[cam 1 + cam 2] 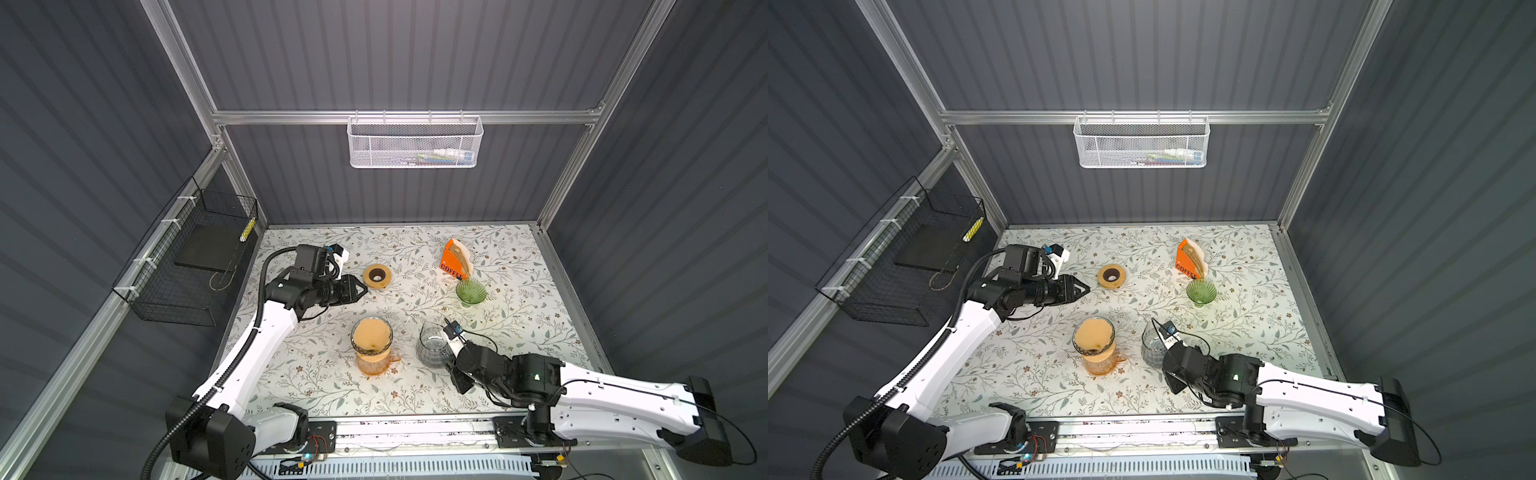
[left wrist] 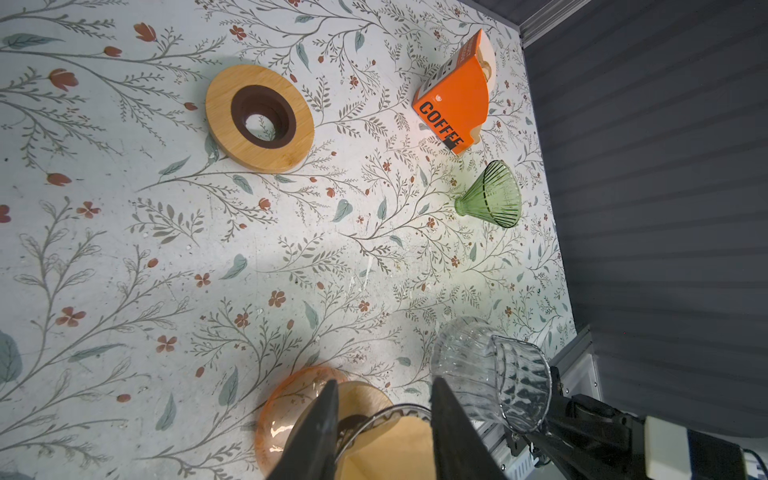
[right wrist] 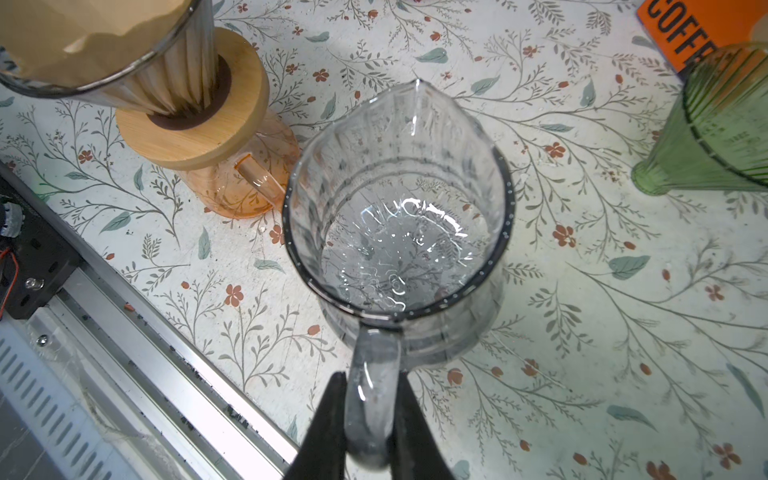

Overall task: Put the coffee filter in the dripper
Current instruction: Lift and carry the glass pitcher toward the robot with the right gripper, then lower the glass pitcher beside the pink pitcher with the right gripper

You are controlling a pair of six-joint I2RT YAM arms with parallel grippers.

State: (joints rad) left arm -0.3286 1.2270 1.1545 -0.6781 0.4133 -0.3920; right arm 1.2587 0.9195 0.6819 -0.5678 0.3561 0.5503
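A brown paper coffee filter sits inside a clear glass dripper. That dripper stands on a wooden collar atop an orange glass carafe. My left gripper hovers open and empty, behind the dripper and beside a loose wooden ring. My right gripper is shut on the handle of a clear glass pitcher that is held above the table just right of the carafe.
A green glass dripper stands empty at the back right. An orange COFFEE filter box is just behind it. A white mesh basket hangs on the back rail and a black wire basket on the left wall.
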